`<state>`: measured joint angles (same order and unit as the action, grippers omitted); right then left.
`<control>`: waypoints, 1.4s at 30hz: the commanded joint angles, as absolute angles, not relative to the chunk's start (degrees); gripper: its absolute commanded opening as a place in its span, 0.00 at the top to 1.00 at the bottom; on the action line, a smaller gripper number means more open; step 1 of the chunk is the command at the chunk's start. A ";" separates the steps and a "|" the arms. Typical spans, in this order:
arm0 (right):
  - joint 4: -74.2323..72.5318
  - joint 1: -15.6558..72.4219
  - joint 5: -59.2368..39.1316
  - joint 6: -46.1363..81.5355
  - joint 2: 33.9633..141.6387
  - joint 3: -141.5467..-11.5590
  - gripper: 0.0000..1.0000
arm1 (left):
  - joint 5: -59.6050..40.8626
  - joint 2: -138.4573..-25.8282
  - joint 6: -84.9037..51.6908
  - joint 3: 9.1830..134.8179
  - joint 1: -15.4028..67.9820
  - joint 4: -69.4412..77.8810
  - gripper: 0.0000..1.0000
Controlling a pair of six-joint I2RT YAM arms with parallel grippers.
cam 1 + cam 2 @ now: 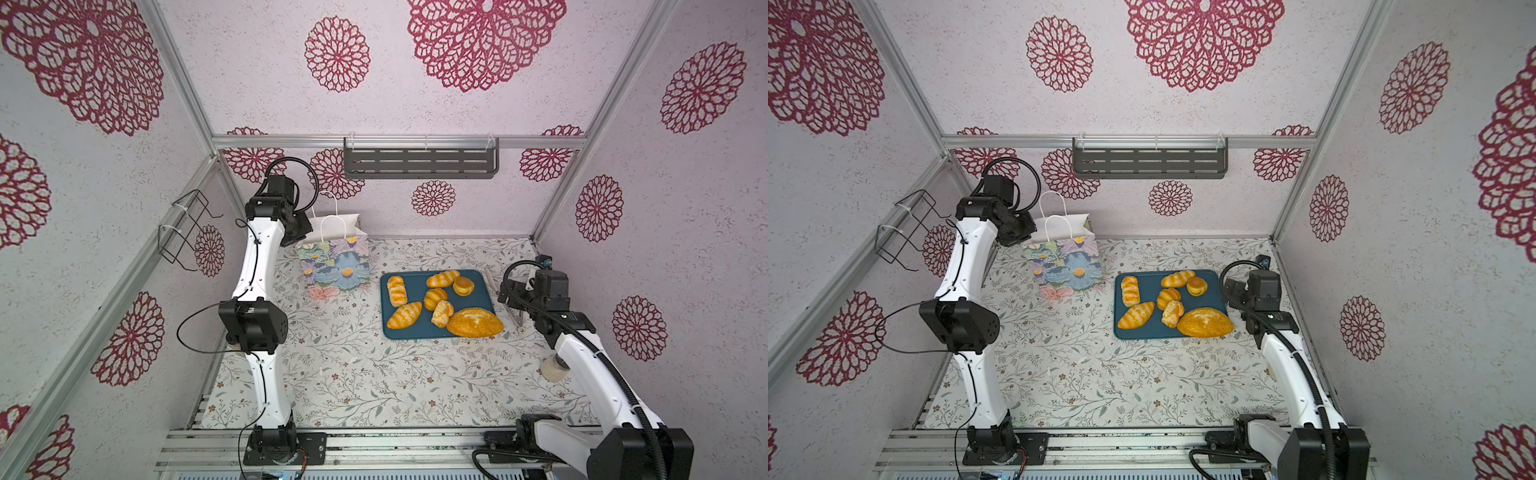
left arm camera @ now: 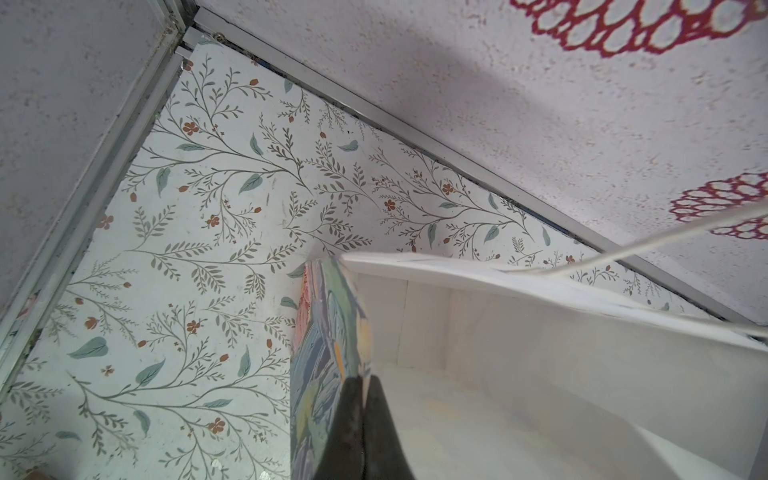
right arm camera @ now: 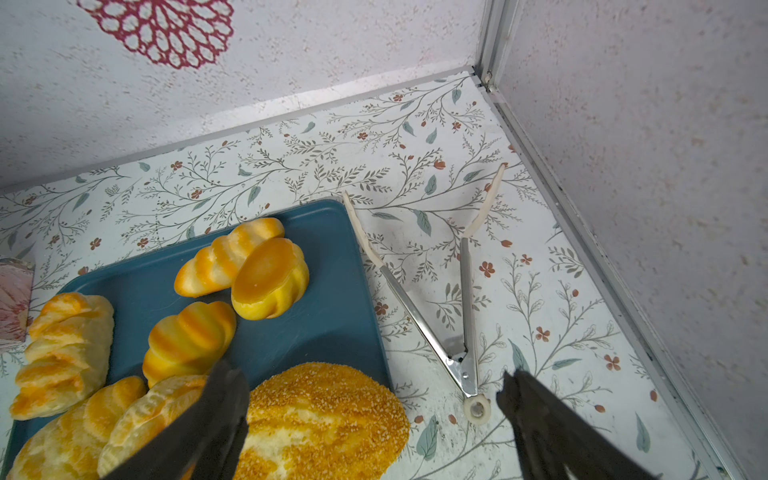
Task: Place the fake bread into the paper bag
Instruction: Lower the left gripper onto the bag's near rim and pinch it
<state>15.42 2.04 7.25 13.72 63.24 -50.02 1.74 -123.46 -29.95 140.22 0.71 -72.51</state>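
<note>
- Left wrist view: left fingers (image 2: pixel 382 419) are pressed together on the rim of the paper bag (image 2: pixel 498 332). One finger lies against the printed outer wall, its partner against the white inner wall.
- Both top views: the paper bag (image 1: pixel 336 266) stands upright at the far left of the worktop (image 1: pixel 353 374), close to the back wall. Its mouth is open and its cord handles are raised.
- Fake bread (image 1: pixel 435 298): all seven pieces lie on the teal tray (image 1: pixel 415 330), to the right of the bag and apart from it. The oval loaf (image 1: pixel 475 323) overhangs the tray's near right corner.
- Right wrist view: right fingers (image 3: pixel 552 428) are spread wide and hold nothing. They hang over the loaf's end and the hinge of the tongs (image 3: pixel 428 328), which lie on the worktop just beside the tray.
</note>
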 commanded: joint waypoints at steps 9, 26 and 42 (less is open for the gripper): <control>14.33 2.11 7.48 14.81 62.39 -49.57 0.01 | 0.51 -123.33 -28.01 140.12 0.97 -71.63 1.00; 18.00 2.11 9.92 14.72 61.32 -51.41 0.01 | -4.85 -116.94 -22.46 132.56 0.45 -69.90 1.00; 20.71 1.85 11.15 11.44 64.89 -56.88 0.01 | -12.19 -103.01 -16.67 114.06 -2.05 -64.44 1.00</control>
